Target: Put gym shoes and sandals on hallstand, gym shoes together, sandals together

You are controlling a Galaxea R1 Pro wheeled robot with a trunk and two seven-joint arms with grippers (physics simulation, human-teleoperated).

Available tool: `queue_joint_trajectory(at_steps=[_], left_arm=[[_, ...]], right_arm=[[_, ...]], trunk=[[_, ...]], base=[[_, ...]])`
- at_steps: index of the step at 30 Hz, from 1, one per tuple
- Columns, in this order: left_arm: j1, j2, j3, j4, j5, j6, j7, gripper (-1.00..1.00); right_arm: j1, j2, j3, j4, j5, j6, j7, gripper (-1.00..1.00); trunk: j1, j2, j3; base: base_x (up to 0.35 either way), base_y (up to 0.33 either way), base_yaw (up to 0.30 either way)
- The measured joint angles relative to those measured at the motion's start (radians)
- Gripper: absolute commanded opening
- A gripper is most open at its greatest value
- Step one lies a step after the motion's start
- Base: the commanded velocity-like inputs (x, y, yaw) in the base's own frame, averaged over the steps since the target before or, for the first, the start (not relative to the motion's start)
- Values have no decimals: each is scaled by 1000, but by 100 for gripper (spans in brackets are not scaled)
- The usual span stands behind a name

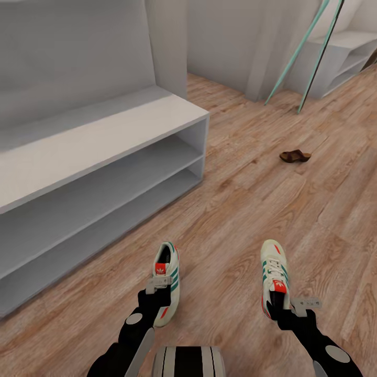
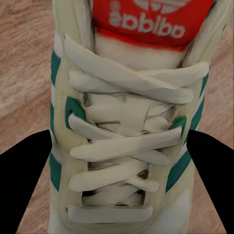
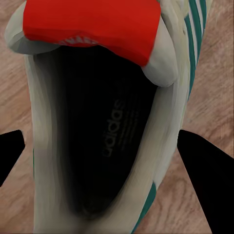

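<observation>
Two white gym shoes with green stripes and red patches show low in the head view. My left gripper [image 1: 158, 291] is shut on the left gym shoe [image 1: 168, 272]; in its wrist view the black fingers [image 2: 24, 187] press both sides of the laced upper [image 2: 122, 126]. My right gripper [image 1: 283, 308] is shut on the right gym shoe [image 1: 274, 269], its fingers [image 3: 204, 180] against the sides of the shoe's opening [image 3: 97, 131]. One brown sandal [image 1: 295, 156] lies on the corridor floor [image 1: 246, 209] farther ahead to the right. The hallstand [image 1: 104, 133] stands at the left, its top and both shelves bare.
A second low white unit [image 1: 345, 57] stands at the far right, with two thin green and dark poles [image 1: 303, 57] leaning in front of it. White walls [image 1: 230, 42] close the corridor behind. My base [image 1: 188, 361] shows at the bottom edge.
</observation>
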Motion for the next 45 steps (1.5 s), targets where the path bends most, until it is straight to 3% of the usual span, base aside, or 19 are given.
queue_joint_trajectory(at_steps=[45], left_arm=[[0, -1, -1, 1, -2, -12, 5, -100]], right_arm=[[0, 0, 0, 0, 0, 0, 0, -100]], trunk=[[0, 0, 0]], base=[[0, -2, 283]])
